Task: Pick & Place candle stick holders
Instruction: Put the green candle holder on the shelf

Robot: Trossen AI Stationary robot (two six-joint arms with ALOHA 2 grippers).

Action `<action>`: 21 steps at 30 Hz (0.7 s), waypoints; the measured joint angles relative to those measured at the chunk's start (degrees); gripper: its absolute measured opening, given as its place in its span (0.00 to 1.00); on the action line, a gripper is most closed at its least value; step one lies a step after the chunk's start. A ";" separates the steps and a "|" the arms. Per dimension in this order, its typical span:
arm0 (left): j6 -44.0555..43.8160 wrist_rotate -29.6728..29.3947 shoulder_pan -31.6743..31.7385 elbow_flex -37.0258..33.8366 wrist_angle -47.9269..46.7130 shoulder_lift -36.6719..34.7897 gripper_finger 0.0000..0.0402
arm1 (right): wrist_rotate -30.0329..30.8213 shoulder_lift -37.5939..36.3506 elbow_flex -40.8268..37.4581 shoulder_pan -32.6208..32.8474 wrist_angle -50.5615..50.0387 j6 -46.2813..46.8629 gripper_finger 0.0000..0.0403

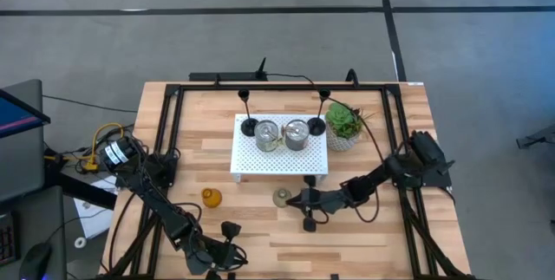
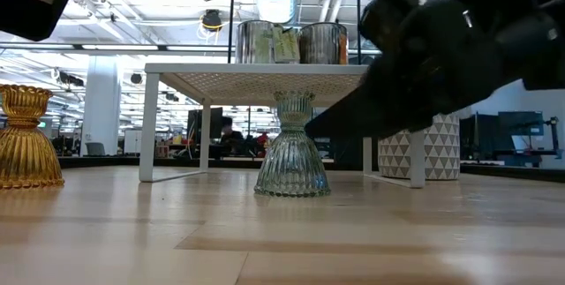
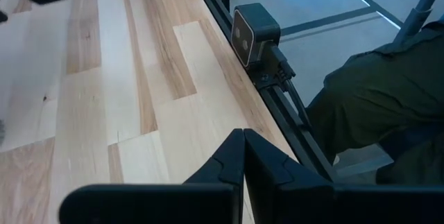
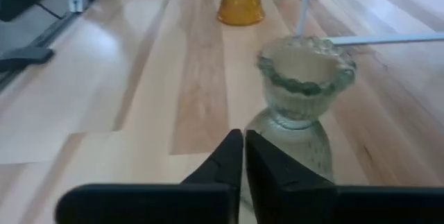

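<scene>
While the left gripper (image 1: 227, 229) waited at the table's (image 1: 364, 245) near edge, the high view showed the right gripper (image 1: 305, 200) low beside the grey-green holder (image 1: 281, 197), just off its jaws; the amber holder (image 1: 212, 197) stood well beyond. Two silver cups (image 1: 282, 133) and two black holders (image 1: 249, 126) sat on the tray (image 1: 277, 160).

In the low view the grey-green holder (image 2: 292, 146) stood upright in front of the tray (image 2: 256, 71).

The left wrist view showed its fingers (image 3: 229, 161) closed together, empty.

In the right wrist view the fingers (image 4: 232, 156) were pressed shut, the grey-green holder (image 4: 302, 89) just ahead, not gripped.
</scene>
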 joint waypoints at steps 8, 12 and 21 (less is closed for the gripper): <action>-0.03 0.01 0.00 0.00 0.00 0.00 0.01 | -0.42 2.28 1.22 -0.61 -0.72 5.14 0.28; -0.03 0.02 0.00 0.01 0.00 0.00 0.01 | -1.30 1.73 1.22 -0.63 -2.28 6.03 0.45; -0.04 0.02 0.00 0.00 -0.02 0.00 0.01 | -1.43 1.65 1.22 -1.87 -1.97 6.04 0.70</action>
